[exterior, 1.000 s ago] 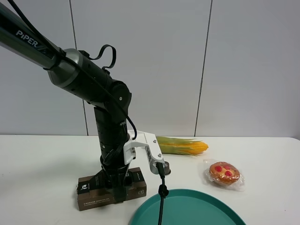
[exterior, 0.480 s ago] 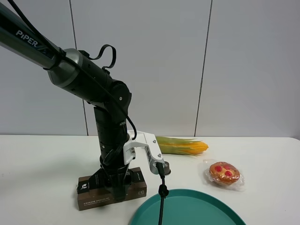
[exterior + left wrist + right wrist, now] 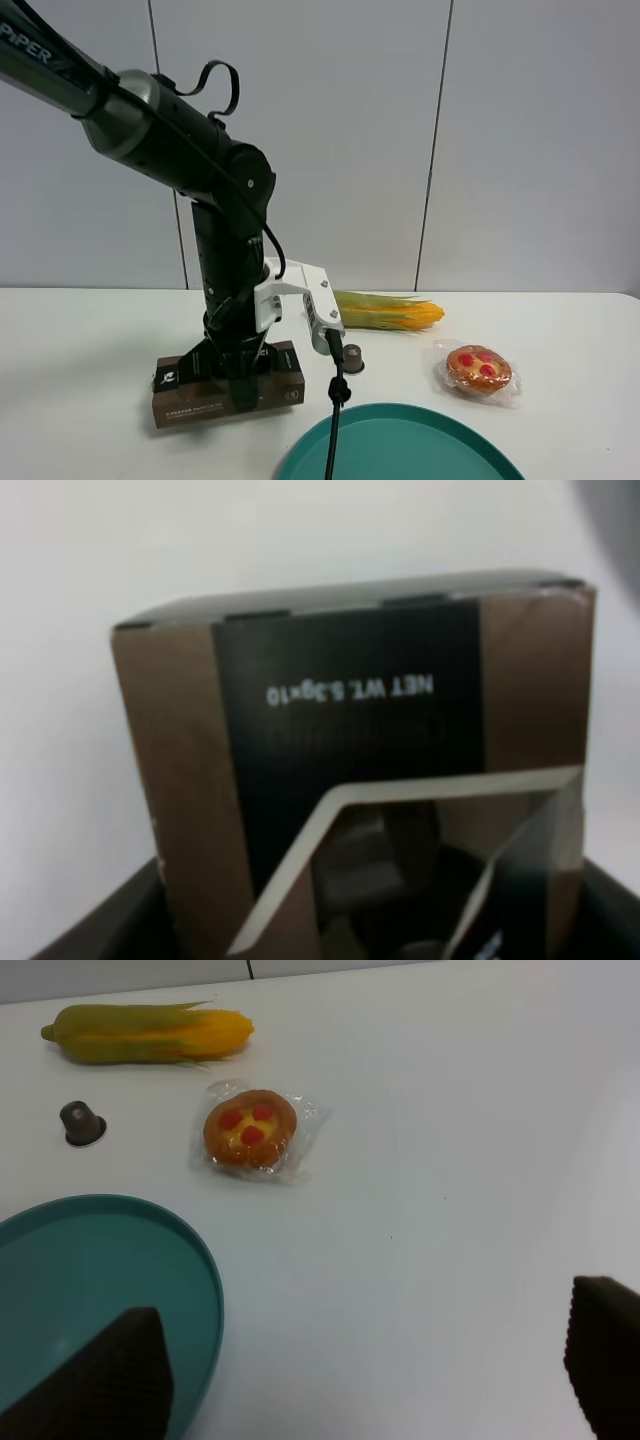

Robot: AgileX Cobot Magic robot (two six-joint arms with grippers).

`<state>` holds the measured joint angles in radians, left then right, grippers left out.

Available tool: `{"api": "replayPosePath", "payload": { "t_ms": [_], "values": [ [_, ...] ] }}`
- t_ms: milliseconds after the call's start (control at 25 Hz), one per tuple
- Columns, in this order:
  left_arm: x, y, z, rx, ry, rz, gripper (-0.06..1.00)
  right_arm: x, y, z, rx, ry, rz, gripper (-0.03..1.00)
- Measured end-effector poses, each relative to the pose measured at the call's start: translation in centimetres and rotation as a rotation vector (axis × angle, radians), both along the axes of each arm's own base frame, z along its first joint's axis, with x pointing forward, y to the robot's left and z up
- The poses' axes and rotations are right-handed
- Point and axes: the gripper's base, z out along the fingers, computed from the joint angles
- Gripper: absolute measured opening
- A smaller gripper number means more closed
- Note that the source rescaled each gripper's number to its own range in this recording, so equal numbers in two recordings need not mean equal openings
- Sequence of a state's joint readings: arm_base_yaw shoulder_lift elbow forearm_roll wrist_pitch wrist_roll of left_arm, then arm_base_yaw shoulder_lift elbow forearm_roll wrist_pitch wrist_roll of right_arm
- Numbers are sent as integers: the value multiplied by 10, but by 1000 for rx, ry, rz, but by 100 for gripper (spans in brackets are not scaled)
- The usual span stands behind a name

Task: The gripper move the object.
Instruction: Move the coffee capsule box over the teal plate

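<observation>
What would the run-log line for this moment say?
left pincer: shut on box | right pincer: open, holding nothing | box: left of plate

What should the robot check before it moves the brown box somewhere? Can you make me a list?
1. Left gripper clamped on the box: ok, the jaws pinch its middle.
2. Box level: ok, roughly flat.
3. Box lifted off the table: cannot tell.
4. Capsule out of the box's way: ok, it sits apart from the right end.
5. Cable free: cannot tell, it dangles over the plate.
6. Right gripper out of the way: ok, it is open and the box is not in its view.
</observation>
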<state>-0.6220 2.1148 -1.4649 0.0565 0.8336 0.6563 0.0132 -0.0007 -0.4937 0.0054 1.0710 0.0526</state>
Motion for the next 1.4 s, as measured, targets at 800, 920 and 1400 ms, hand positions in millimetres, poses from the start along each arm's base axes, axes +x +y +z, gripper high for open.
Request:
{"api": "replayPosePath", "payload": {
  "t_ms": [800, 920, 1400],
  "values": [
    [-72, -89, 74, -158, 0, -286, 2, 0, 0, 0, 0, 0, 0, 100],
    [-68, -99, 49, -147, -8, -276, 2, 0, 0, 0, 0, 0, 0, 100],
    [-50, -119, 13, -51, 27, -298, 1, 0, 0, 0, 0, 0, 0, 100]
  ]
}}
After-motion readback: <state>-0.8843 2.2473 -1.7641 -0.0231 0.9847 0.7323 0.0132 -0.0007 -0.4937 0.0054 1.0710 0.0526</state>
